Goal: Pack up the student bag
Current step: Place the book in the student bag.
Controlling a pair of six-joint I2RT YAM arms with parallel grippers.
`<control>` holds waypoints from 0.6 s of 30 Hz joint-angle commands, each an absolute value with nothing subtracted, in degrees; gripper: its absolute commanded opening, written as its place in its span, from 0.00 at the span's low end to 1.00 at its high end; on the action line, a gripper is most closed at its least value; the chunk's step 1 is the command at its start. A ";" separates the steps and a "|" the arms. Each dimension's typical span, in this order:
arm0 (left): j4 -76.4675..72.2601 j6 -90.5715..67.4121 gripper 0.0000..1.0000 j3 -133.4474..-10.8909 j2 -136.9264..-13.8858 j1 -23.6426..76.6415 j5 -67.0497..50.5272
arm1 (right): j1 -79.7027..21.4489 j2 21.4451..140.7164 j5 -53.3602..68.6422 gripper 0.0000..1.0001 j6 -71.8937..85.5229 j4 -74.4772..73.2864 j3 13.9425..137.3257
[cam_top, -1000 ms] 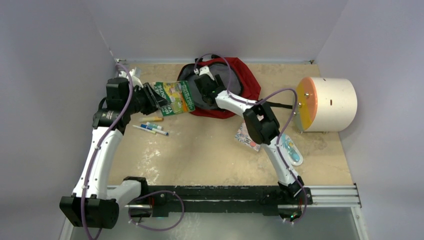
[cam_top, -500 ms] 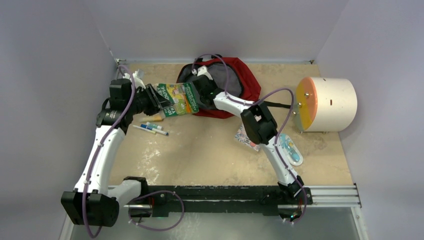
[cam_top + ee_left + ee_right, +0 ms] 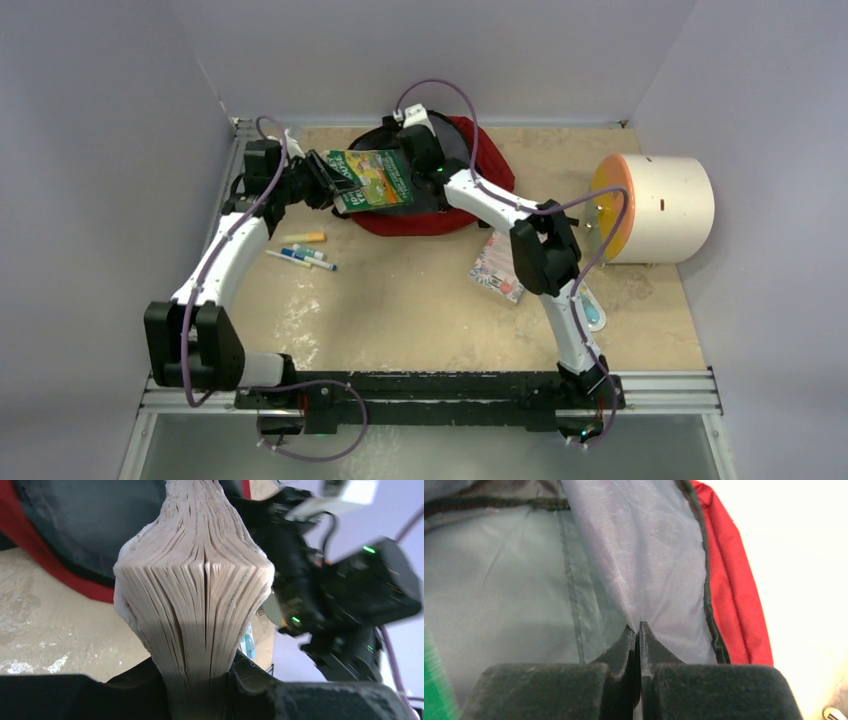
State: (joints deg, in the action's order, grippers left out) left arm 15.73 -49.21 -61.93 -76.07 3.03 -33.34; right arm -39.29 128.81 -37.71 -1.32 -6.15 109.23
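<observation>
The student bag [image 3: 402, 222], dark red with grey lining, lies open at the back of the table. My right gripper [image 3: 420, 148] is over its mouth, shut on a fold of the grey lining [image 3: 644, 580], next to the red outer fabric [image 3: 734, 605]. My left gripper [image 3: 322, 185] is shut on a thick green-covered book [image 3: 372, 180] and holds it over the bag's left edge. In the left wrist view the book's page edges [image 3: 197, 595] fan out from between the jaws [image 3: 200, 682], with the bag's dark inside [image 3: 90, 520] behind.
Several markers [image 3: 300, 255] and an orange one [image 3: 305, 237] lie left of centre. A patterned booklet [image 3: 495, 265] and a blue item [image 3: 592, 312] lie by the right arm. A cream cylinder with an orange face [image 3: 655, 208] stands at the right.
The right gripper has shut on the bag's lining and lifted it up. The left arm has carried the book right and back, over the bag's opening.
</observation>
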 commanded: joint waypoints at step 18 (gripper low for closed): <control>-6.32 -58.10 0.00 -71.42 -96.56 8.48 -32.25 | -38.98 122.55 -33.59 0.00 3.86 -4.22 111.29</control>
